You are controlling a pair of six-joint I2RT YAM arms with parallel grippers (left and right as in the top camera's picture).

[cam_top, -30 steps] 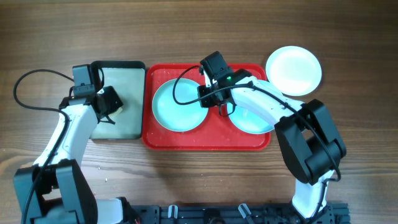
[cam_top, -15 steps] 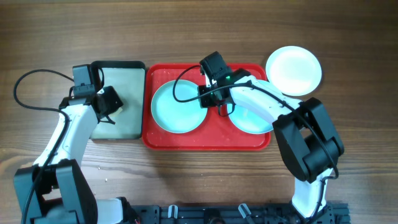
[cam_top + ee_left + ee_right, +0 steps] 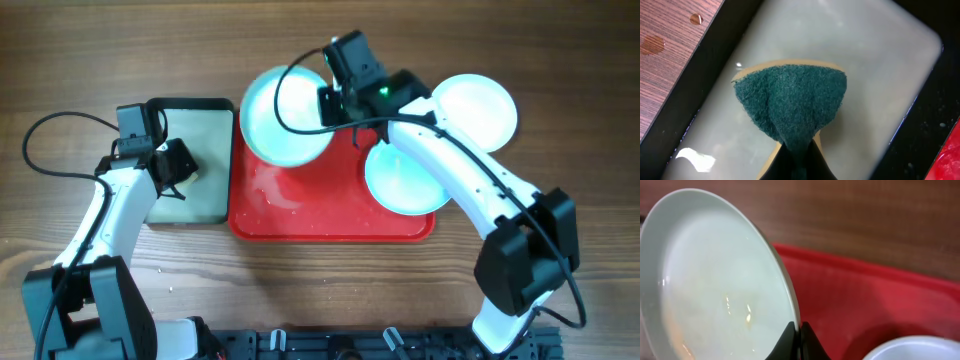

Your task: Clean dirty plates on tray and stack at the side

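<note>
I see one pale turquoise plate (image 3: 283, 115) pinched at its rim by my right claw (image 3: 800, 339) and held up over the far left corner of the red tray (image 3: 330, 225). The second turquoise plate (image 3: 403, 182) lies flat in the tray's right half. The white plate (image 3: 480, 110) sits on the bench (image 3: 560, 60) just beyond the tray's far right corner, partly under the arm. My left claw (image 3: 797, 162) is clamped on a green sponge (image 3: 790, 100) above the black-rimmed tray (image 3: 205, 195), just left of the red one.
</note>
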